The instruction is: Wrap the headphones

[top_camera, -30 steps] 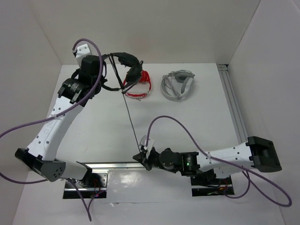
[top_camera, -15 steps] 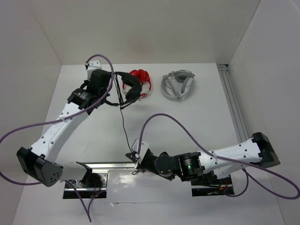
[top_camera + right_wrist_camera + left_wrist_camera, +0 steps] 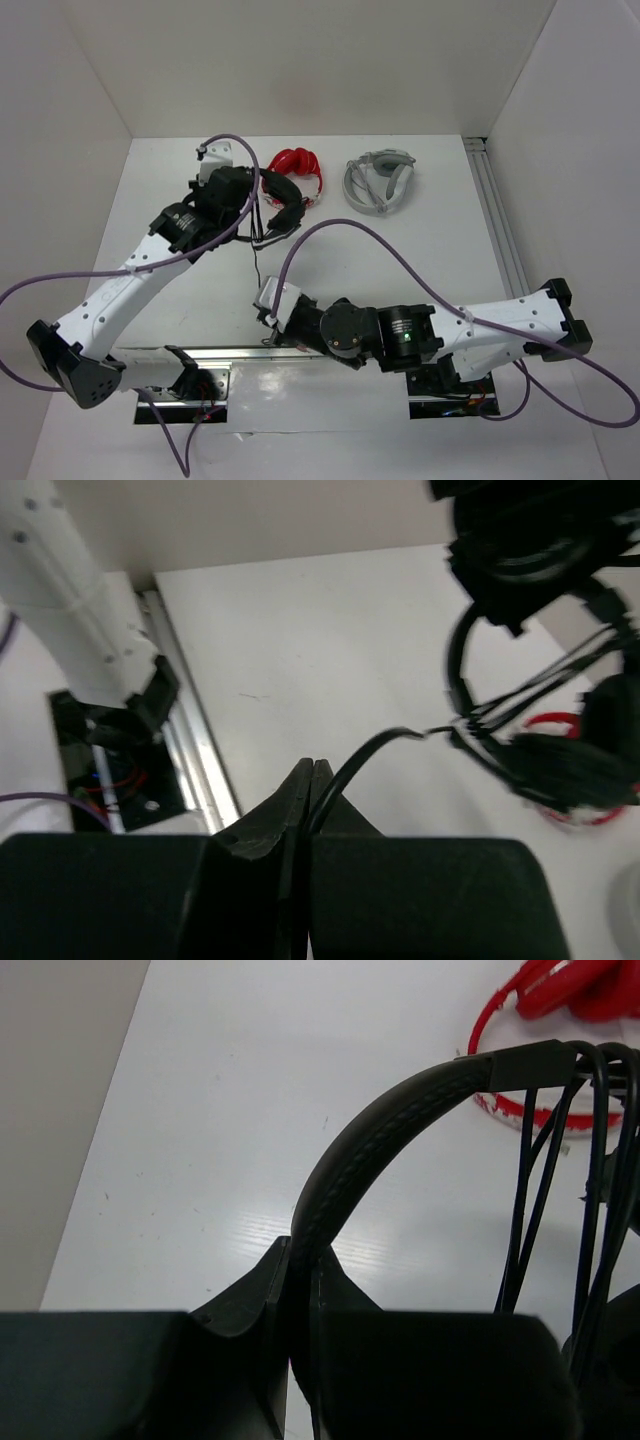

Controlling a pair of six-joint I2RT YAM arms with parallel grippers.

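top external shows the left gripper (image 3: pixel 212 204) clenched on the headband (image 3: pixel 370 1150) of the headphones (image 3: pixel 285 212), just beside the red headphones (image 3: pixel 300 160). a few turns of cable (image 3: pixel 530 1190) cross the band; the right gripper (image 3: pixel 310 770) pinches the loose cable, so winding looks part done.

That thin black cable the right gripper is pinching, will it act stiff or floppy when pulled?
Probably floppy: the cable bends as it leaves the right gripper and hangs in strands by the headband. Likely light, and thin enough to slip if the pinch loosens.

black headphones (image 3: pixel 275 205) lifted, cable (image 3: pixel 257 268) hanging down
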